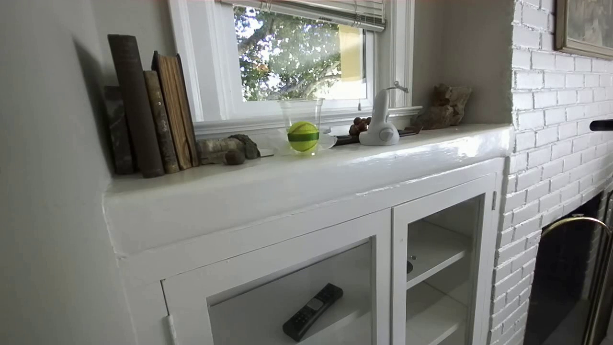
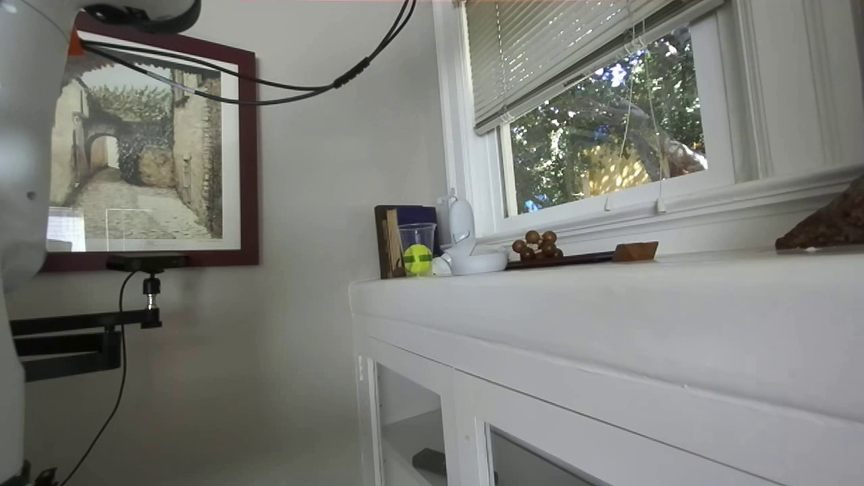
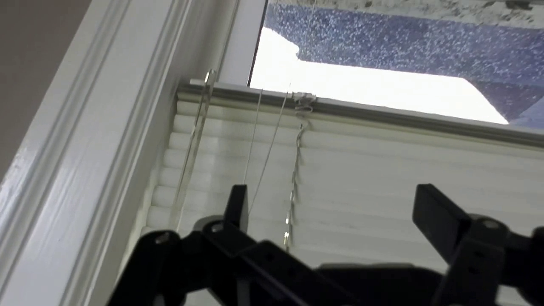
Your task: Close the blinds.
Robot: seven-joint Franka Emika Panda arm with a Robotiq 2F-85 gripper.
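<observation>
I had pincer [image 3: 335, 204] spread wide, nothing held; judged blinds [image 2: 540, 50] light, slats [image 3: 403, 182] bendy, easily creased; stiffer-looking bottom rail [image 3: 403, 119] seemed best hold for drawing down

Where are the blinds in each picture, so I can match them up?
In an exterior view: blinds, along the top edge, near the middle.
In an exterior view: blinds, at the top, right of centre.
Wrist view: blinds, middle and lower right, behind the fingers.
Shared landmark: window glass, below them in both exterior views, above them in the wrist view.
</observation>
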